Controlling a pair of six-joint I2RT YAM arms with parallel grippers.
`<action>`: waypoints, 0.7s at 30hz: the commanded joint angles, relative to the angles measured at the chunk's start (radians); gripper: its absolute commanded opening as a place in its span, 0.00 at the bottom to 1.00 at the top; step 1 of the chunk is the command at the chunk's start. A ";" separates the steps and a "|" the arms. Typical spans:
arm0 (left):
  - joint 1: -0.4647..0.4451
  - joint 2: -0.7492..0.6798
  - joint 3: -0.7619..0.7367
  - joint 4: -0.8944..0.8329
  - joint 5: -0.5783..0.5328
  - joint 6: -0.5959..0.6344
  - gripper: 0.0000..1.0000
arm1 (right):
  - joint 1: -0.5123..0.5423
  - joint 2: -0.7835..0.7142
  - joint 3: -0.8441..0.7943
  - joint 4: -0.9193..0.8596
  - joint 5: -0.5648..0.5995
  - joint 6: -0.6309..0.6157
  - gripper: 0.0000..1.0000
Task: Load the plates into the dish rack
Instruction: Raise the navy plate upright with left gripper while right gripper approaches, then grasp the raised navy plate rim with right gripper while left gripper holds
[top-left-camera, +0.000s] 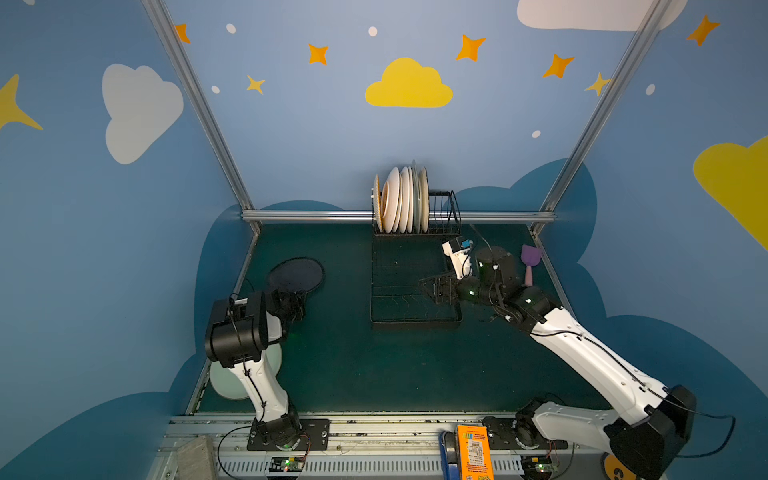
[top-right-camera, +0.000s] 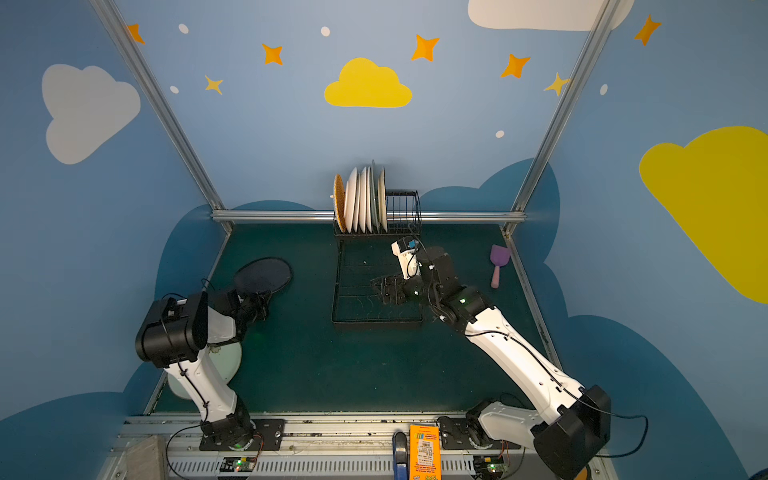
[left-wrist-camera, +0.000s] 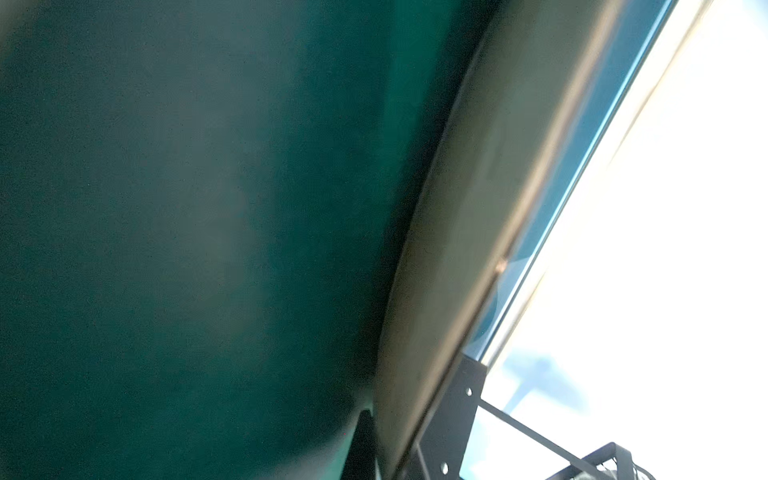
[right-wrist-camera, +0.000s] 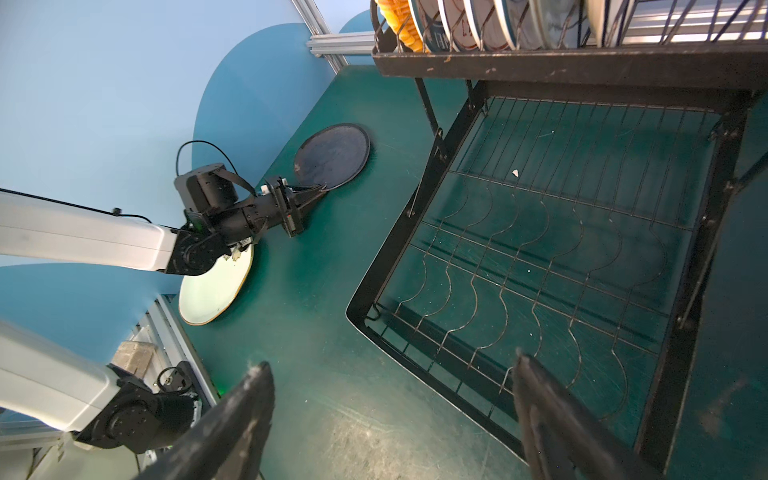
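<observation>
My biggest worry is the grip. The left gripper (right-wrist-camera: 318, 189) is fully closed on the near rim of the navy plate (right-wrist-camera: 332, 156), and it has only a thin bite on one edge. The plate lies flat on the surface, at the middle left in both top views. If I lift it by that edge, I expect its weight to lever against the pads, and it could twist, slide out and drop back down.

The left wrist view is blurred and too close to show how deep the pinch goes.

The left arm's elbow hangs over the mint plate (top-left-camera: 232, 382) at the lower left, so a careless swing could clip it.

The right gripper (right-wrist-camera: 390, 361) is spread wide and holds nothing. It hovers above the flat tray of the dish rack (top-left-camera: 415, 320), right where a handover or a route to the slots may cross.

The standing plates (top-left-camera: 399, 199) are packed close together in the raised section at the top centre, and the free slots are to their right. A tilted entry could knock the neighbouring plates.

The navy plate is round, dark and matte with a thin raised rim, and it is hard to pick out against the green surface.
</observation>
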 joint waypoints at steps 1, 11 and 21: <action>0.037 -0.060 -0.044 0.002 0.085 0.044 0.04 | 0.015 0.014 -0.032 0.073 -0.018 -0.041 0.88; 0.086 -0.287 -0.128 -0.078 0.177 0.092 0.03 | 0.100 0.085 -0.076 0.242 -0.061 -0.223 0.88; 0.117 -0.630 -0.084 -0.570 0.246 0.254 0.04 | 0.190 0.179 -0.121 0.437 -0.063 -0.535 0.88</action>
